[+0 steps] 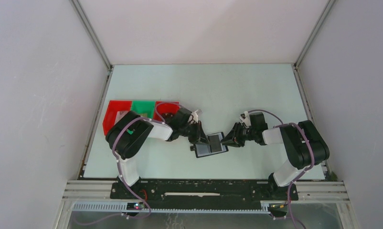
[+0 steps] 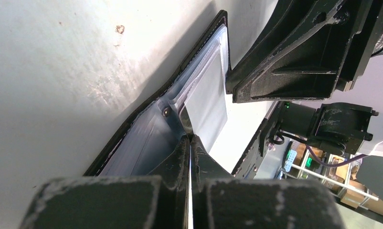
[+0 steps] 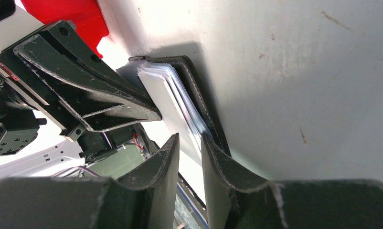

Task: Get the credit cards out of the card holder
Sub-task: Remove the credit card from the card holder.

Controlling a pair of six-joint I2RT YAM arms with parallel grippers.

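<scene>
The black card holder (image 1: 205,153) lies open on the table between my two grippers. A pale grey credit card (image 1: 214,140) sits on its inner face. In the left wrist view my left gripper (image 2: 190,137) is shut, its tips pinched at the holder's fold (image 2: 132,143), beside the card (image 2: 206,100). In the right wrist view my right gripper (image 3: 189,136) is open with a narrow gap. The edge of the card (image 3: 165,102) runs into that gap, out of the holder's black rim (image 3: 199,90). From above, the left gripper (image 1: 199,137) and right gripper (image 1: 229,140) face each other across the holder.
A red tray (image 1: 114,114) and a green tray (image 1: 143,107) stand at the left, behind my left arm. The red tray also shows in the right wrist view (image 3: 79,19). The two grippers are very close over the holder.
</scene>
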